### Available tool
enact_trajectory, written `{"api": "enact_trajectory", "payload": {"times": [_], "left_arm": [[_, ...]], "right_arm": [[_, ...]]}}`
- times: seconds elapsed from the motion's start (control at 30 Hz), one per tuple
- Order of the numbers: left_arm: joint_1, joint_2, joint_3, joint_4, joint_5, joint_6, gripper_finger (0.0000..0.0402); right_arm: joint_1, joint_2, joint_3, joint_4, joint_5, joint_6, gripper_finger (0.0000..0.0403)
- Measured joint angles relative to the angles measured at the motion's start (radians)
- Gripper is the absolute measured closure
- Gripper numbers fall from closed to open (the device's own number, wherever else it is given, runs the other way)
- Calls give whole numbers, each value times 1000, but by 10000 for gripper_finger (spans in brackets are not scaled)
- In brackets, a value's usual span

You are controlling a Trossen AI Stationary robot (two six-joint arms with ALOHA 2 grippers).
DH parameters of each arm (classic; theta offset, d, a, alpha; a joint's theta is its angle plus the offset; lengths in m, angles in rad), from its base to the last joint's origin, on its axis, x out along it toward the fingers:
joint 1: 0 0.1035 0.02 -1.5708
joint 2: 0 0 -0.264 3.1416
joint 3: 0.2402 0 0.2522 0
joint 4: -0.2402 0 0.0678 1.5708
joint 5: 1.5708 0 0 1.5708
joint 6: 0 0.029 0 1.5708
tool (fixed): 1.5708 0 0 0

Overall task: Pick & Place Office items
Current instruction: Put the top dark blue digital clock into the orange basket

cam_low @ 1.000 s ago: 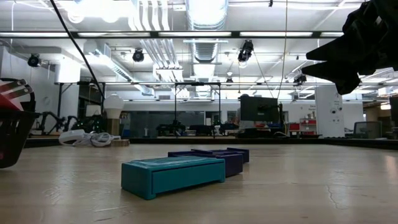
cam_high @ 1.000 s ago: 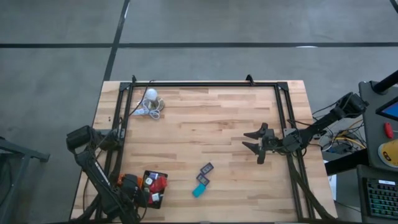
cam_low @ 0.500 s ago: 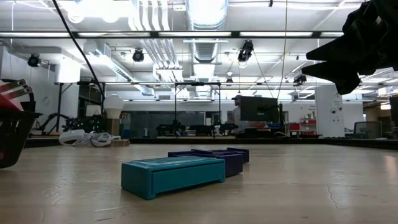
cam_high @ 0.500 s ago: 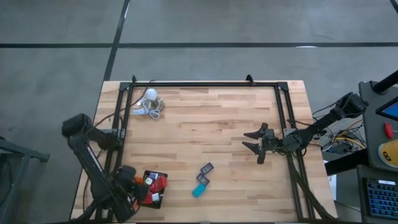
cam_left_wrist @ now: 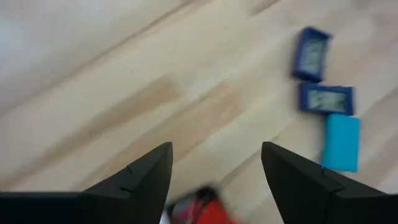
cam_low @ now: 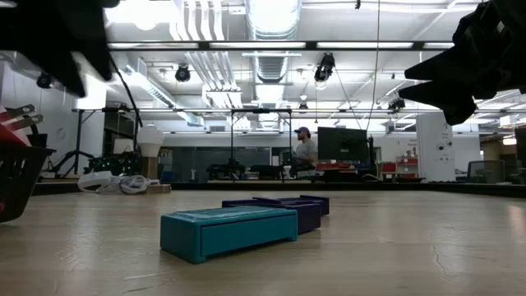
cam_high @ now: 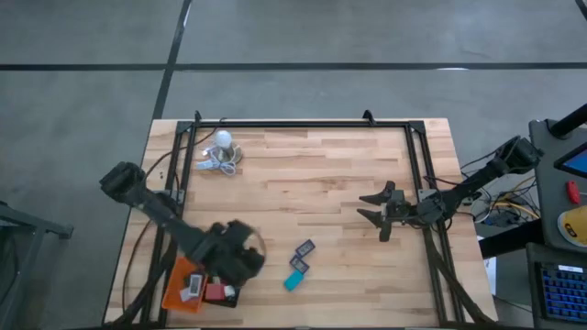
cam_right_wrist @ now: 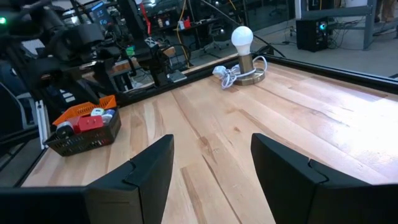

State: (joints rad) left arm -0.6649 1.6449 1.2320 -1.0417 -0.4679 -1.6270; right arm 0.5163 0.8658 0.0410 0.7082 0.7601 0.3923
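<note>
Three office items lie flat on the table near its front edge: two purple pieces (cam_high: 304,247) (cam_high: 298,265) and a teal piece (cam_high: 293,280), also seen as the teal piece (cam_low: 228,230) in the low view. More pieces, red and white, sit in the orange and black trays (cam_high: 183,286) at the near left. My left gripper (cam_high: 248,259) hangs open above the trays' right end, left of the loose pieces; nothing is between its fingers (cam_left_wrist: 216,149). My right gripper (cam_high: 365,207) waits open above the table's right part.
A white bulb with a coiled cord (cam_high: 223,152) stands at the far left. A black frame (cam_high: 293,124) runs along the table's far and side edges. Bare wood lies between the loose pieces and my right gripper. A person (cam_low: 306,152) is in the room behind.
My left gripper has risen from over the trays at the near left and swung toward the table's right edge, toward the loose pieces, turning as it went. It stays open and carries nothing. The orange tray's left part now shows.
</note>
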Motion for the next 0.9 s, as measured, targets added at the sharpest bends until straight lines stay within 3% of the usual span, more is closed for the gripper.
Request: {"api": "enact_trajectory", "payload": {"times": [0.1, 0.3, 0.67, 0.9], "left_arm": [[78, 10, -1, 129, 1, 207, 152], [180, 53, -1, 335, 8, 474, 152], [284, 196, -2, 586, 164, 721, 152], [291, 257, -2, 757, 160, 821, 152]], "right_arm": [[0, 0, 0, 0, 0, 0, 193], [0, 0, 0, 0, 0, 0, 193], [0, 0, 0, 0, 0, 0, 193], [0, 0, 0, 0, 0, 0, 193]]}}
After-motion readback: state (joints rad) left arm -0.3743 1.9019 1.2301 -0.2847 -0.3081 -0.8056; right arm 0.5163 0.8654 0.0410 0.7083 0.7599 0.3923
